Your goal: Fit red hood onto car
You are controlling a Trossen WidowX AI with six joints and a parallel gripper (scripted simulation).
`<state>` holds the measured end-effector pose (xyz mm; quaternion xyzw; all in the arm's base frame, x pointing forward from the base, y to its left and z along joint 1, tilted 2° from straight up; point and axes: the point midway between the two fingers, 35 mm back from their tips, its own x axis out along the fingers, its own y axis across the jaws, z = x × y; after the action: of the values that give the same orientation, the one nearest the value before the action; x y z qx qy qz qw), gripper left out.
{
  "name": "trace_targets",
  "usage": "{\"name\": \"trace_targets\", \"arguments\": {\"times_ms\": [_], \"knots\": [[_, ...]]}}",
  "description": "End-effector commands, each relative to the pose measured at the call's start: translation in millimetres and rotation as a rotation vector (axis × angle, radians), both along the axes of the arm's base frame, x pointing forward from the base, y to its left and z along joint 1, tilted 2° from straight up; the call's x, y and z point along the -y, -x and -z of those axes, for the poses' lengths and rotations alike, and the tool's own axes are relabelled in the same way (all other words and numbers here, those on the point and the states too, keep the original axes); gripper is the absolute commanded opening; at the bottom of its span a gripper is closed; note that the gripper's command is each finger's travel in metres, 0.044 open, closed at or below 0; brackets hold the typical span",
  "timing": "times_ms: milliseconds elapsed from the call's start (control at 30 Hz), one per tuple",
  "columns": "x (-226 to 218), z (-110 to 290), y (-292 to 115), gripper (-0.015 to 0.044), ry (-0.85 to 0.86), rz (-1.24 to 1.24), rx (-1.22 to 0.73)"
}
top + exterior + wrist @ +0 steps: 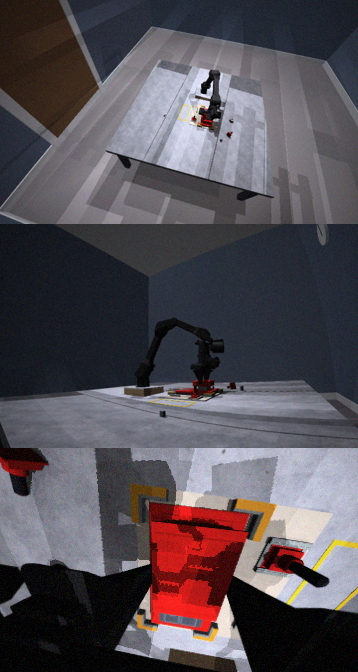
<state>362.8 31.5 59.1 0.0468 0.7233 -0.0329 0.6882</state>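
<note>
Red flat-roofed hood (192,565) over chassis (189,392) in jig (252,510), clamped by end effector (200,381)

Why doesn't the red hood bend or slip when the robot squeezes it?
The hood probably stays stiff: its edges look straight between the gripper fingers. Its flat sides likely give them a steady hold. It seems boxy, so it shouldn't roll.

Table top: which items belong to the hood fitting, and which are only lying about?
Job:
- red hood, gripped by the gripper
- car chassis
- jig

Lying about:
- yellow outlined rectangle
- small red part
- dark ring
- small dark cube
</note>
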Motion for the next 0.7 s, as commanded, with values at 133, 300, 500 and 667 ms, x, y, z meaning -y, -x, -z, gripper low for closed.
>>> {"name": "trace_targets", "arguments": {"times_ms": [133, 300, 500, 667], "knots": [[-0.4, 3.9, -0.1, 0.0000, -0.002, 0.006, -0.001], [-0.5, 6.0, -0.2, 0.0000, -0.002, 0.006, -0.001], [-0.6, 8.5, -0.3, 0.0000, -0.002, 0.006, -0.001], [-0.7, 10.7, -0.4, 0.0000, -0.002, 0.006, -0.001]]}}
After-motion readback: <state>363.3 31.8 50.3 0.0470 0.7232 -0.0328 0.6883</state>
